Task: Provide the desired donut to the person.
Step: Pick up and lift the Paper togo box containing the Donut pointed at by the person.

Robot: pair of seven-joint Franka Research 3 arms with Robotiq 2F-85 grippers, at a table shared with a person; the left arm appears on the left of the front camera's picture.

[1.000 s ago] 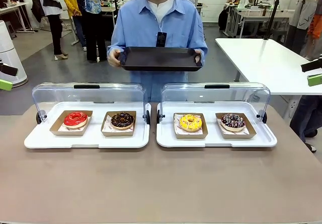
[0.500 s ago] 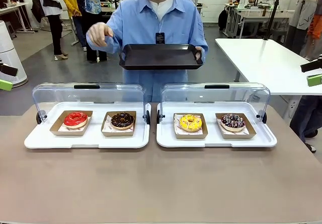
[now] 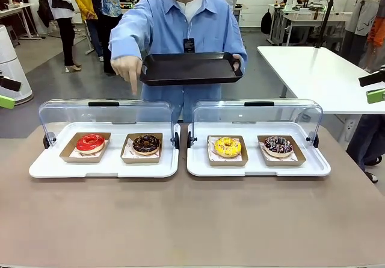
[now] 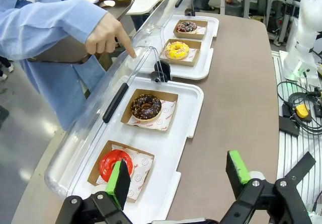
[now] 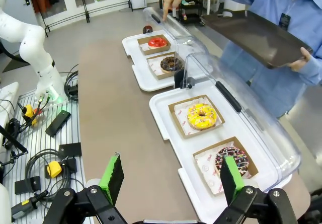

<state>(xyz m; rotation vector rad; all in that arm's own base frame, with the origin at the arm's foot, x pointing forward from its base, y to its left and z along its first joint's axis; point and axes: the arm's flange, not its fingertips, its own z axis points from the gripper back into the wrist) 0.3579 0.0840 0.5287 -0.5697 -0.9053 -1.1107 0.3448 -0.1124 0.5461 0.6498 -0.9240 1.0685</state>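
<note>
**Progress.** We find the task at its opening step. No donut is lifted; all four sit in their card boats. The person (image 3: 186,21) stands past the far edge of the desk (image 3: 192,226). The pointing hand (image 3: 128,69) has its index finger down and the rest curled, grasping nothing, above the lid (image 3: 105,112) of the left case (image 3: 102,170). The other hand (image 3: 236,65) grips one end of a black tray (image 3: 190,68), held bare above the far edge.

We judge the choice to be the chocolate donut (image 3: 146,143). The fingertip falls nearer it than the red donut (image 3: 90,141), though some doubt remains. It lies in the left case, in the boat nearer the desk's middle. The yellow donut (image 3: 227,146) and sprinkled donut (image 3: 278,144) lie in the right case (image 3: 258,171).

The left gripper (image 4: 178,171) and right gripper (image 5: 171,172) stand with fingers spread, carrying nothing, off by the desk's left and right edges. Picking, carrying and setting down on the tray are all left to do.

**Clearance.** Both lids are rolled to the far side, so the boats are open from above and from the near edge. The near half of the desk is bare and allows a free approach. The red donut's boat sits just beside the target on one side, with the hinge knobs and right case on the other. The raised lid and the pointing hand stand between boat and tray. We expect the carry must rise over both.
</note>
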